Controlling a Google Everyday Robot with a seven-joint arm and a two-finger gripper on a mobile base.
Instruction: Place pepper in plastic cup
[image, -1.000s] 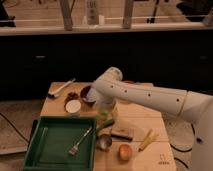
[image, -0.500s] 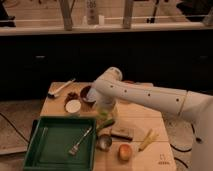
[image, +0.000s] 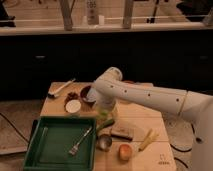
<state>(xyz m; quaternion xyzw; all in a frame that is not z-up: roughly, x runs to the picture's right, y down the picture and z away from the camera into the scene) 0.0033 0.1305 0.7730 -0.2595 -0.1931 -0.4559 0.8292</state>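
My gripper (image: 105, 111) hangs down from the white arm over the middle of the wooden table (image: 145, 117). Right under it is a light green translucent plastic cup (image: 107, 118), partly hidden by the gripper. A slim green pepper (image: 103, 126) shows just below the cup, by the right rim of the green tray. I cannot tell whether the pepper is touching the gripper or the cup.
A green tray (image: 50, 152) with a fork (image: 80, 142) lies at the front left. A shiny metal cup (image: 104, 142), an orange fruit (image: 125, 151), a pale yellow piece (image: 146, 140) and a brown block (image: 121, 132) lie in front. A white-topped container (image: 73, 106) and a dark bowl (image: 89, 95) stand behind.
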